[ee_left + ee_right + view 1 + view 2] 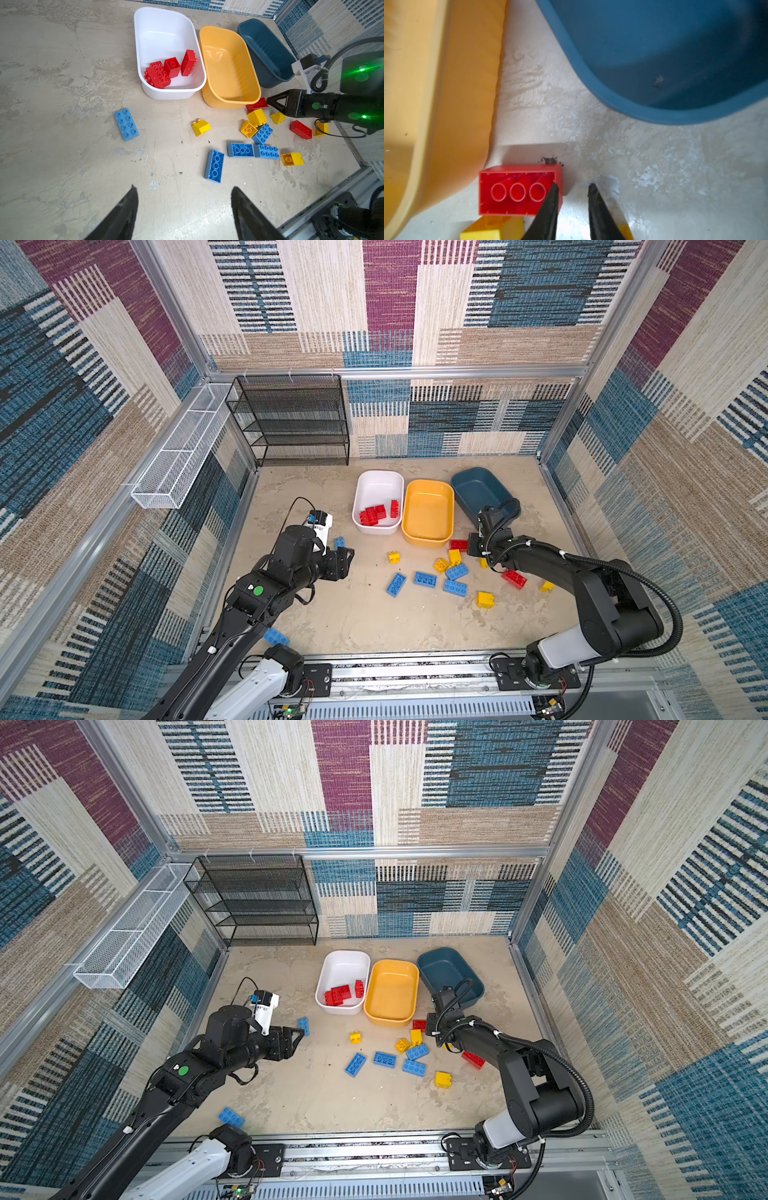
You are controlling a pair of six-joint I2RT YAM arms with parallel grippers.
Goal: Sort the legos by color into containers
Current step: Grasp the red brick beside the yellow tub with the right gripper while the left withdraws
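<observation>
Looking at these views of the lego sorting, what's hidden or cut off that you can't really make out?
Teal tub: near end hidden by the right arm in both top views; the right wrist view's edge cuts off its far part.
Yellow brick under that arm: mostly covered in both top views.
Blue brick: partly behind the left arm in both top views.

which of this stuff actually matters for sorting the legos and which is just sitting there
For the job: loose legos, red legos in the white tub, yellow tub, teal tub.
Just lying about: black mesh rack, white wire basket.
</observation>
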